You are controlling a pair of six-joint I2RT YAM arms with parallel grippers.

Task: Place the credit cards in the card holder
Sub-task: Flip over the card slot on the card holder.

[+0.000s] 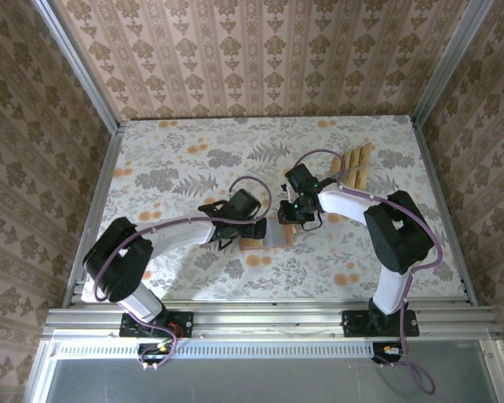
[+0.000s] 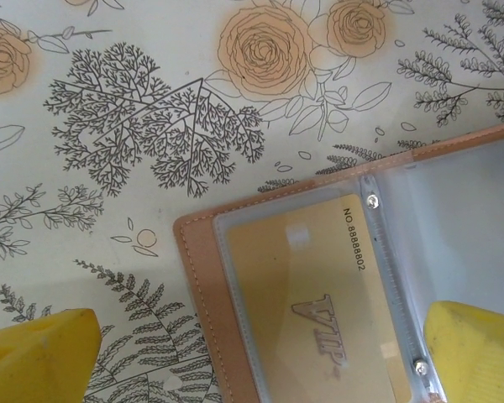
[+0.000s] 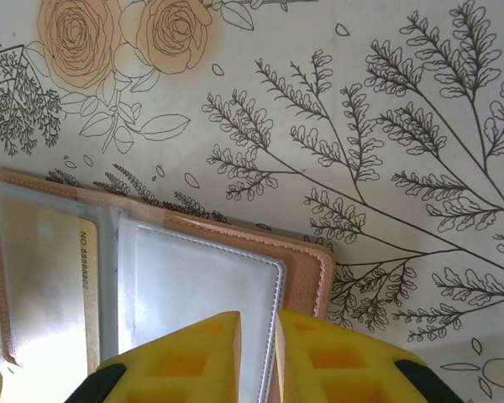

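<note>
The card holder (image 1: 273,238) lies open on the table between my two grippers, salmon leather (image 2: 197,277) with clear pocket panels. A gold credit card (image 2: 319,294) marked VIP sits inside its left pocket, also visible as a strip (image 3: 46,277) in the right wrist view. My left gripper (image 2: 260,348) stands wide open over that left half, its yellow fingers (image 2: 42,357) on either side. My right gripper (image 3: 259,353) is slightly open over the edge of the right clear pocket panel (image 3: 193,285), next to the leather rim (image 3: 307,269). A slatted wooden rack lies at the back right.
The floral tablecloth (image 1: 176,168) covers the table, fenced by metal rails (image 1: 101,185) and patterned walls. Both arms meet over the middle, the left gripper (image 1: 254,228) and right gripper (image 1: 290,220) close together. Cables loop above the right arm.
</note>
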